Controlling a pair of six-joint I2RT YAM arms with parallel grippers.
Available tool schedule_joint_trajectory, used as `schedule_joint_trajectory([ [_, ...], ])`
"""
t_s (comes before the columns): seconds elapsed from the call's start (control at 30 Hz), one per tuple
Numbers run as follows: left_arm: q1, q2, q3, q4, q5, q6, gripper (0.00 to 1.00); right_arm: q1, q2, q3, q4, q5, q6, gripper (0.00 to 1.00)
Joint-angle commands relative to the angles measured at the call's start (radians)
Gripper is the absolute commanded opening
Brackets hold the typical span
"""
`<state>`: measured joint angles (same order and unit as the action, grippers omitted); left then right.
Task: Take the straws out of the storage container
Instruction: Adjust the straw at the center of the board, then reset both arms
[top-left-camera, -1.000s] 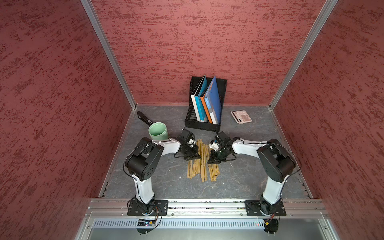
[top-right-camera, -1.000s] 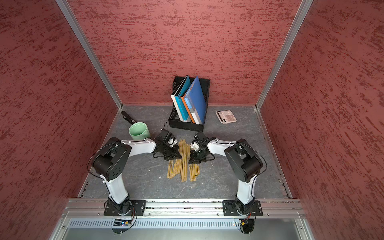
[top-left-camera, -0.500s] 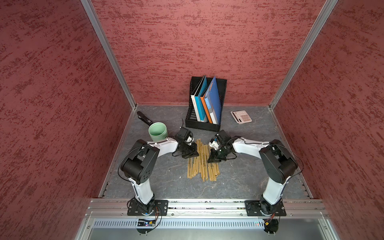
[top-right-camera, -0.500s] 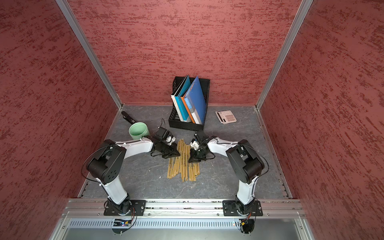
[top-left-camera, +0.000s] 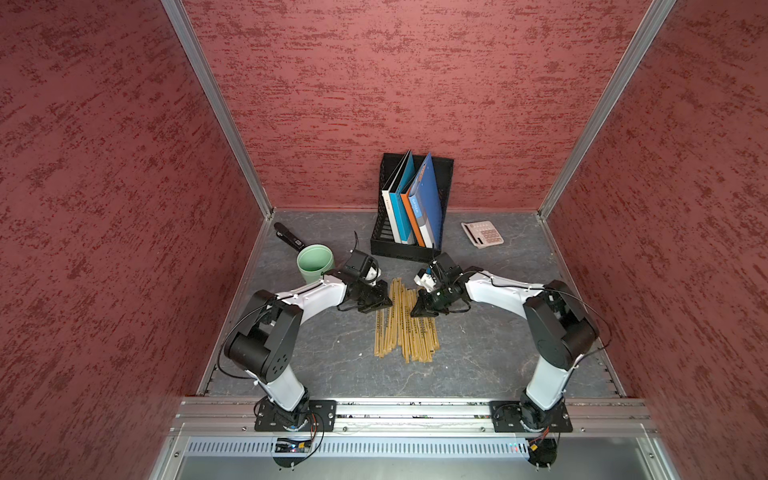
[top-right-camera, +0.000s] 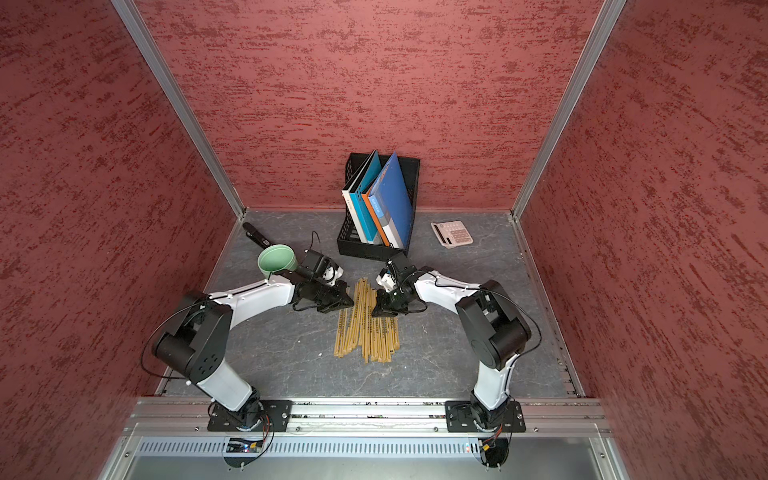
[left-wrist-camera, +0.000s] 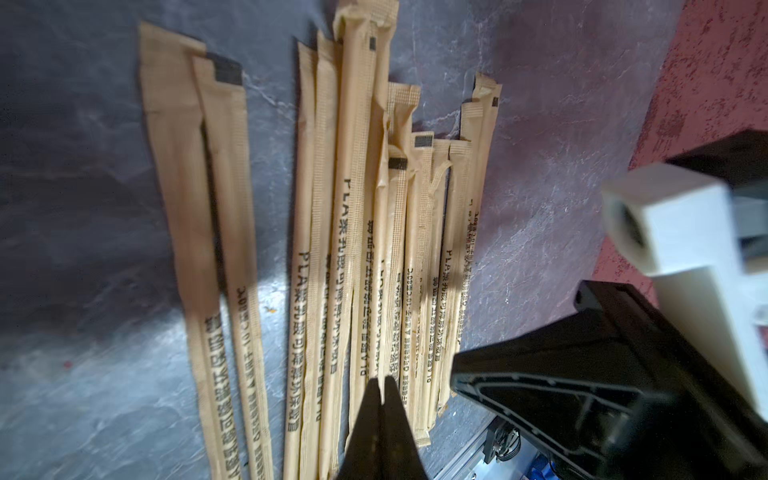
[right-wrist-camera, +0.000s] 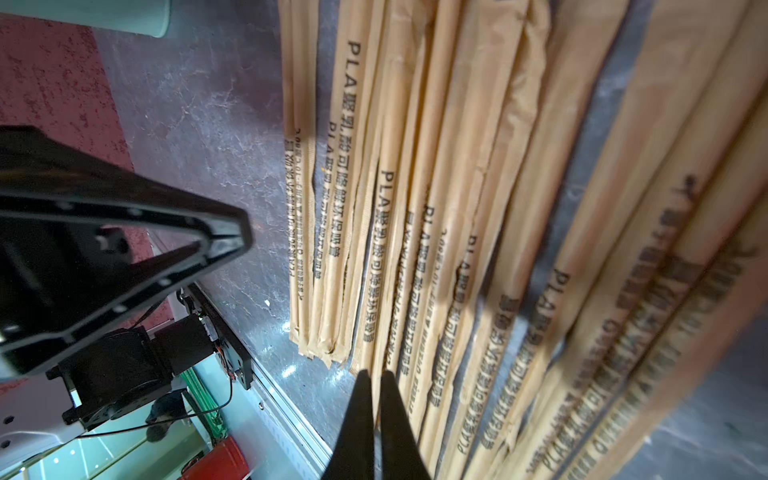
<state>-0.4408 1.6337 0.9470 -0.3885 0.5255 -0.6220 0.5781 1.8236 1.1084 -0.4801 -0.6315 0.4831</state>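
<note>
The straws (top-left-camera: 405, 328) (top-right-camera: 368, 328) lie flat on the grey floor in a loose tan bundle, with dark print along them (left-wrist-camera: 353, 232) (right-wrist-camera: 457, 208). The storage container (top-left-camera: 316, 262) (top-right-camera: 277, 261), a mint-green cup, stands upright to their far left with nothing showing inside it. My left gripper (top-left-camera: 390, 302) (left-wrist-camera: 381, 380) is shut and holds nothing, its tip low at the bundle's left side. My right gripper (top-left-camera: 413, 311) (right-wrist-camera: 374, 374) is shut too, also holding nothing, at the bundle's right side. The two tips face each other across the straws' far half.
A black mesh file holder (top-left-camera: 411, 208) with coloured folders stands at the back wall. A pink calculator (top-left-camera: 482, 234) lies back right, and a black stapler-like object (top-left-camera: 289, 237) lies behind the cup. Red walls close in three sides.
My left arm's elbow has swung down and outward, while its gripper stays near the straws. The right arm and the straws have hardly moved.
</note>
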Motion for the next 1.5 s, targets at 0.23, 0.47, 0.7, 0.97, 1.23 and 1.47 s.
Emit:
schedule_joint_trajectory([
  [0.23,0.107,-0.168,-0.06,-0.047,-0.002,0.022,0.0,0.024,0.081,0.069,0.065,-0.072,0.012,0.0],
  [0.47,0.149,-0.21,-0.092,-0.051,0.01,0.025,0.0,0.035,0.136,0.094,0.076,-0.085,0.012,0.0],
  [0.7,0.169,-0.241,-0.097,-0.072,0.013,0.036,0.0,0.032,0.197,0.096,0.101,-0.077,0.018,0.0],
  [0.97,0.186,-0.261,-0.114,-0.072,0.014,0.037,0.0,0.023,0.189,0.124,0.099,-0.092,0.008,0.0],
  [1.23,0.198,-0.306,-0.126,-0.049,-0.017,0.031,0.0,0.023,0.067,0.16,0.065,-0.105,-0.023,0.0],
  [1.47,0.252,-0.46,-0.13,-0.037,-0.28,0.048,0.65,0.023,-0.213,0.142,-0.077,0.169,-0.141,0.06],
])
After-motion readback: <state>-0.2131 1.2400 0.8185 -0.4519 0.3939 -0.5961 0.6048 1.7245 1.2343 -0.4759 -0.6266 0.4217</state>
